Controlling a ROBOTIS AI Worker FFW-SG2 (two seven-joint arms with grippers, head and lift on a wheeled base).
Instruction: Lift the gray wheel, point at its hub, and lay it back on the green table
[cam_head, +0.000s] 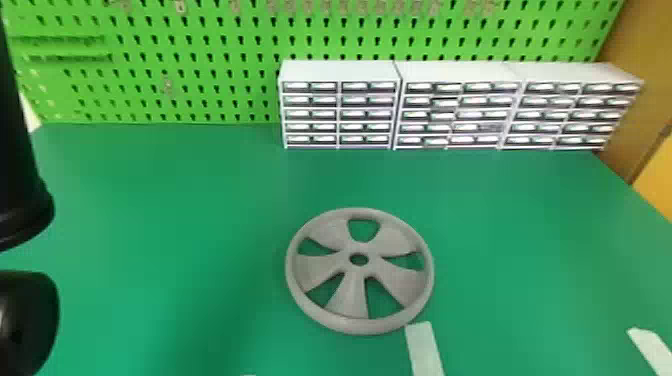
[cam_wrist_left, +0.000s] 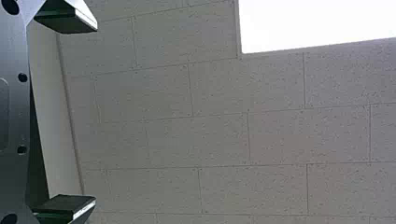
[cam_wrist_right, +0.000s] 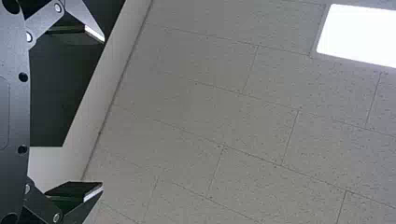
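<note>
Both my left end effector (cam_wrist_left: 96, 114) and right end effector (cam_wrist_right: 103, 112) are facing the ceiling (cam_wrist_left: 233, 140), spread and empty, probably for clearance, while the gray wheel (cam_head: 350, 295) is lying flat on the surface (cam_head: 200, 200), presumably keeping its hub (cam_head: 359, 270) reachable.

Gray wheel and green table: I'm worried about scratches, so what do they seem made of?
The gray wheel looks like matte molded plastic, from its even color and smooth spokes, though painted metal is possible. The green table seems topped with smooth rubber or laminate: flat, uniform, faintly sheened.
</note>
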